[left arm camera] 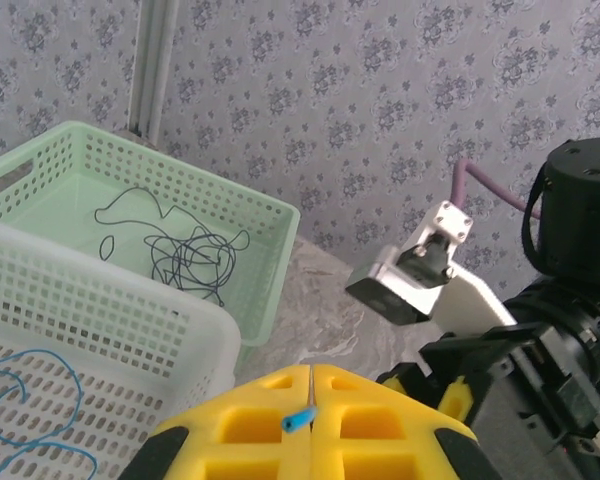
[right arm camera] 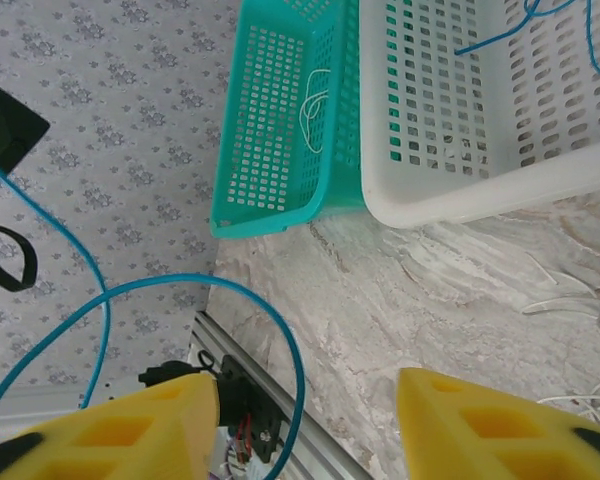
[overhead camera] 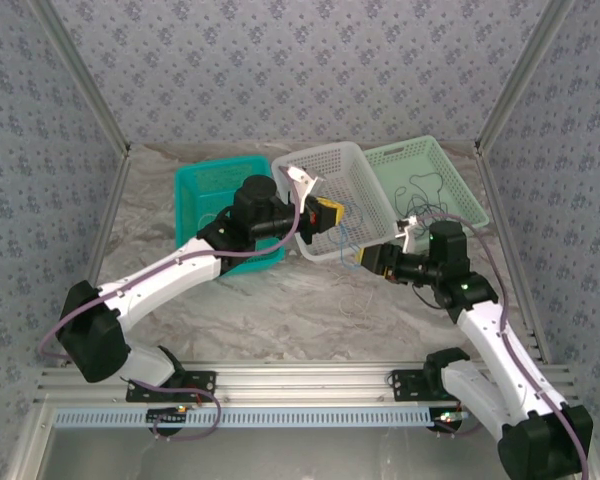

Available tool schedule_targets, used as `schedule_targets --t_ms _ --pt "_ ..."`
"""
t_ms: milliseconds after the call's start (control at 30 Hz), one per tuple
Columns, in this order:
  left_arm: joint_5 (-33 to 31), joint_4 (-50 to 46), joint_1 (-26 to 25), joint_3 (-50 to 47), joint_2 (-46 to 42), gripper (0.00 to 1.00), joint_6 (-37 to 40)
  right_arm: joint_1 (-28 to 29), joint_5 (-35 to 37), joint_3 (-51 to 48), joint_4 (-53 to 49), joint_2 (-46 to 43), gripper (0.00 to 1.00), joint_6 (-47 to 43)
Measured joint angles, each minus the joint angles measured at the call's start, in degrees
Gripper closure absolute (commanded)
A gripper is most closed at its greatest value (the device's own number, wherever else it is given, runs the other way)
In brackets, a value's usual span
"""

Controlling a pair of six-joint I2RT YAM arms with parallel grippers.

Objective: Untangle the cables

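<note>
Left gripper (left arm camera: 311, 372) tight on blue cable (left arm camera: 298, 421); black cable (left arm camera: 185, 255) inside pale-green basket (left arm camera: 265, 280).

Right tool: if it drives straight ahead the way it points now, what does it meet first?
The blue cable: its loop arcs just ahead of the right tool, across the gap between its fingers. Past that, probably bare table before the white basket; depth is unclear.
</note>
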Motion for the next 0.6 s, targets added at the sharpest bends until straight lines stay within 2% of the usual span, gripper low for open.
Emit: schedule_targets --t_ms 167,367,600 --pt "0.0 1.3 0.0 0.0 0.0 1.0 -0.1 2.4 0.9 0.3 -0.3 1.8 1.0 -1.3" --pt "-4.0 -0.5 1.0 0.0 -1.3 1.0 0.5 4.3 7.6 1.6 -9.0 2.1 1.0 -7.0" --pt "-10.1 -2.4 7.0 0.8 -5.2 1.0 0.3 6.5 18.4 1.6 -19.8 4.0 1.0 -12.7"
